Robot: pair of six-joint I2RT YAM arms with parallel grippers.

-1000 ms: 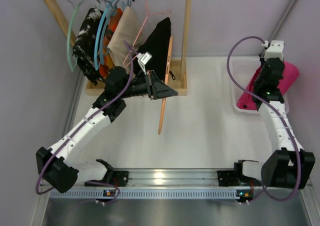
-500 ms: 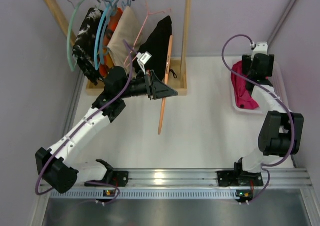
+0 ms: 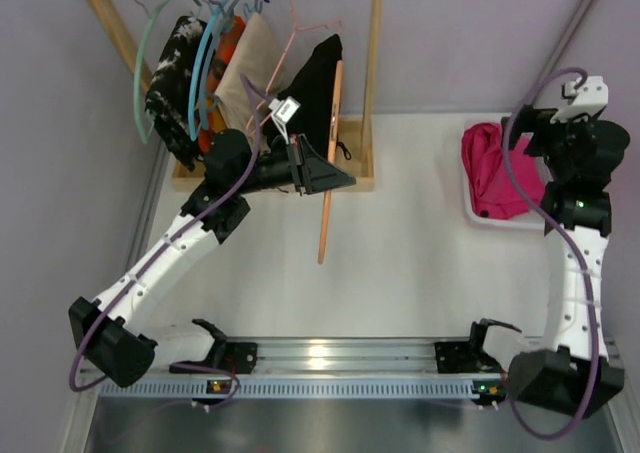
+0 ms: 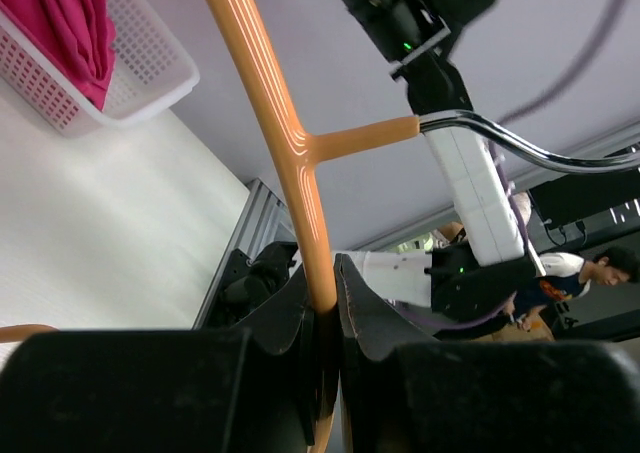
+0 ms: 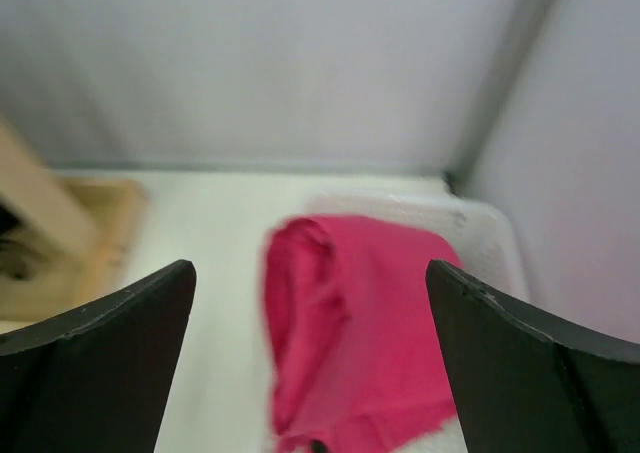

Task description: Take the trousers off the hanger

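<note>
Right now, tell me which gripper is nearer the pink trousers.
Right. The right gripper hangs open close to the pink trousers, which lie in the basket. The left gripper is far off at the clothes rack, shut on the orange hanger.

Bright magenta-pink folded cloth trousers (image 5: 350,323) lie in a white plastic basket (image 5: 485,228), centred between the right gripper's (image 5: 310,273) widely spread black fingers (image 5: 100,363) at 8 and 4 o'clock. A blurred wooden rack base (image 5: 60,223) sits at 9 o'clock.
</note>
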